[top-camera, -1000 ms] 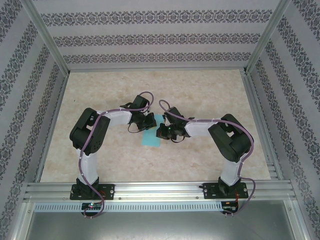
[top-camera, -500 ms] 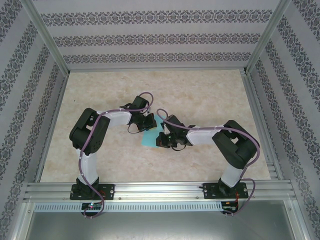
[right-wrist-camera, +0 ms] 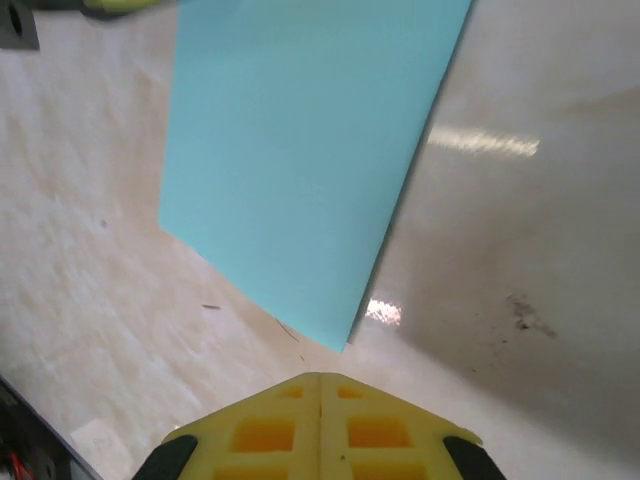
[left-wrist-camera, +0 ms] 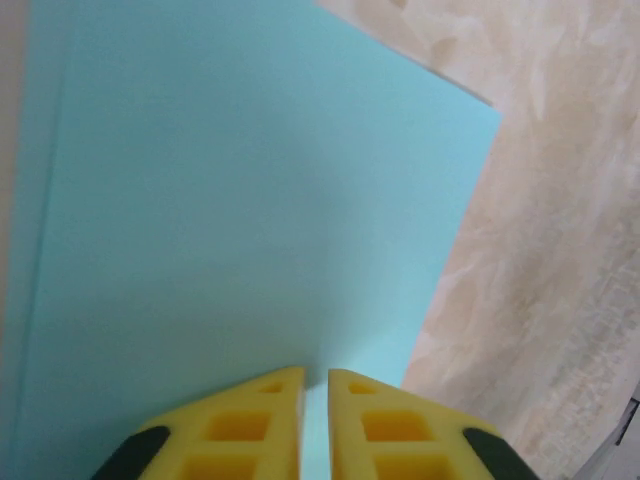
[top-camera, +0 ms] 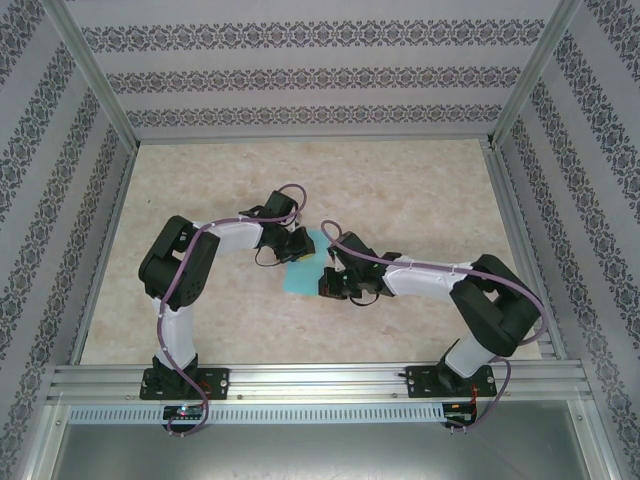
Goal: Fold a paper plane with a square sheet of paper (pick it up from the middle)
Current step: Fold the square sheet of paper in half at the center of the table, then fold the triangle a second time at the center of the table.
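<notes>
Cyan paper [left-wrist-camera: 250, 200] lies beneath left fingers [left-wrist-camera: 250, 425], just beyond right fingers [right-wrist-camera: 265, 432].

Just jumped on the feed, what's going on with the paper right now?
The light-blue sheet of paper lies on the table between the two arms. It looks folded into a narrow rectangle, and a layered edge shows in the left wrist view. The left gripper is low over it, its jaws slightly apart. The right gripper is shut and sits just short of the paper's near corner. There is no plane shape yet.
</notes>
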`<state>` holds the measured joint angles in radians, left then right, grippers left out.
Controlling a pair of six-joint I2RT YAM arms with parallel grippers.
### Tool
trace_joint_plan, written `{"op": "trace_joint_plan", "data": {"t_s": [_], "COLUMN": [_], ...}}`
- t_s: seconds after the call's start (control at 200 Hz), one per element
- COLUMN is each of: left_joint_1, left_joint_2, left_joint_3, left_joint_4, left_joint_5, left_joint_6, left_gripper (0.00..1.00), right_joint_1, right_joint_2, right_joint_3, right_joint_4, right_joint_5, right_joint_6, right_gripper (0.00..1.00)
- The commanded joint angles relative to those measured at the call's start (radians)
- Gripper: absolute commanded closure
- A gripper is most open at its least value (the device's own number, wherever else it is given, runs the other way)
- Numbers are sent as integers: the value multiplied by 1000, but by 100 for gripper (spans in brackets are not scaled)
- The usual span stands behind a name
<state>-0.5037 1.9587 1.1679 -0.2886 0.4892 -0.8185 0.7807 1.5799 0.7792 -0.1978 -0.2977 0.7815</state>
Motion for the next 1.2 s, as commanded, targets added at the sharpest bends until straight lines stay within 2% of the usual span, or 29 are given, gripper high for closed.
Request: {"op": "trace_joint_plan", "data": {"t_s": [0.0,0.075,0.235,0.395,0.49,0.664,0.834,1.194], "left_joint_1": [22,47,122,211,230,230,228,147], "left_joint_2": [-100,-153,-269,-324,-330,-315,-310,-319], "left_joint_3": [51,38,-57,-158,-193,-234,-270,-339], "left_joint_4": [-59,-79,-141,-168,-170,-175,-169,-130], "left_joint_5": [7,-4,-56,-52,-36,5,41,91], "left_joint_6": [5,13,61,100,124,164,173,146], "left_gripper": [71,64,55,50,49,49,49,45], "right_joint_1": [-13,-18,-22,-40,-42,-40,-26,-41], "right_joint_2": [-27,10,156,287,342,404,447,464], "right_joint_3": [74,135,292,427,489,535,533,505], "right_joint_4": [-43,-71,-128,-196,-256,-341,-346,-232], "right_joint_5": [132,175,233,273,299,319,234,185], "right_joint_6": [35,53,67,68,49,18,-81,-82], "right_gripper": [93,89,82,79,77,74,68,67]}}
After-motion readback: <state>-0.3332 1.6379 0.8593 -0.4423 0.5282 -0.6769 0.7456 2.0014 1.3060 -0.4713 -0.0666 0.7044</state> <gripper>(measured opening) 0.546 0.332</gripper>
